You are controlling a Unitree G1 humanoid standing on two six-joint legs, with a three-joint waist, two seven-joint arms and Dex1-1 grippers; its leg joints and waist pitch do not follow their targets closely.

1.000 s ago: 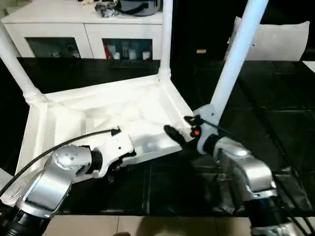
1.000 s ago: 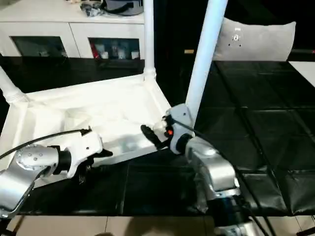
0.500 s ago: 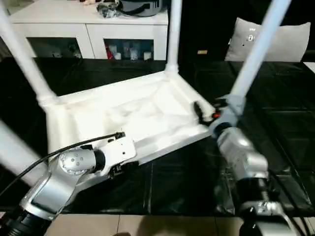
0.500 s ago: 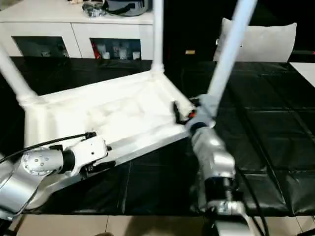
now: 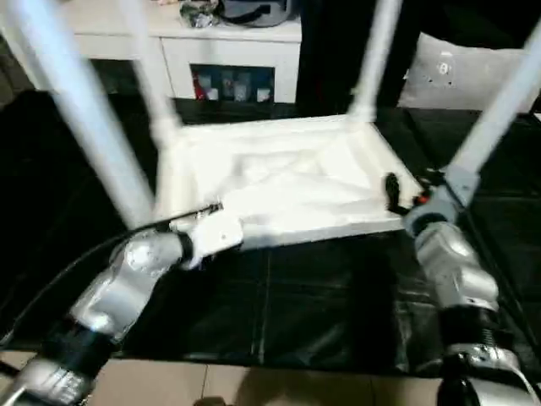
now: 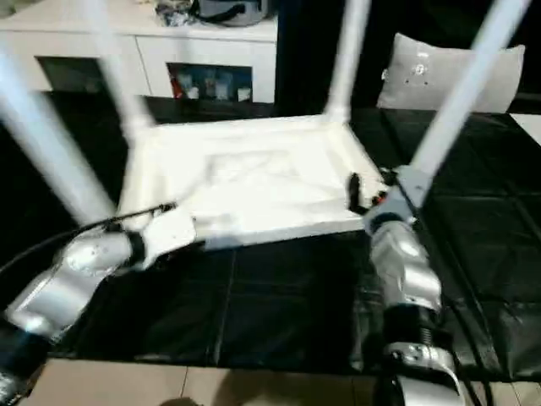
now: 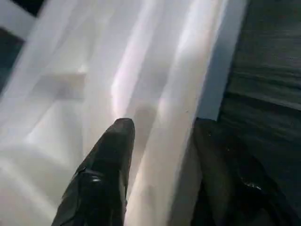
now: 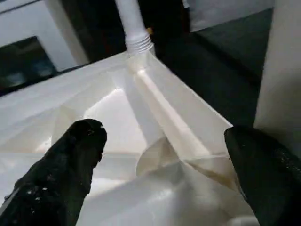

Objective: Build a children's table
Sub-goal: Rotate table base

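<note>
The children's table lies upside down on the black worktable, its white legs pointing up. My left gripper is at the near left edge and part open astride the top's rim. One black finger is inside the rim and the other is outside. My right gripper stands open around the near right corner, where a leg rises from its socket. One right finger reaches over the ribbed underside. The near left leg rises beyond my left arm.
The black-covered worktable runs to a front edge close to me. A white cabinet with cluttered shelves stands behind it. A grey cushion leans at the back right.
The table has turned on the worktable, so its near edge now lies almost level across the view. Both arms moved with it and my view shifted too. The grippers' openings look unchanged.
</note>
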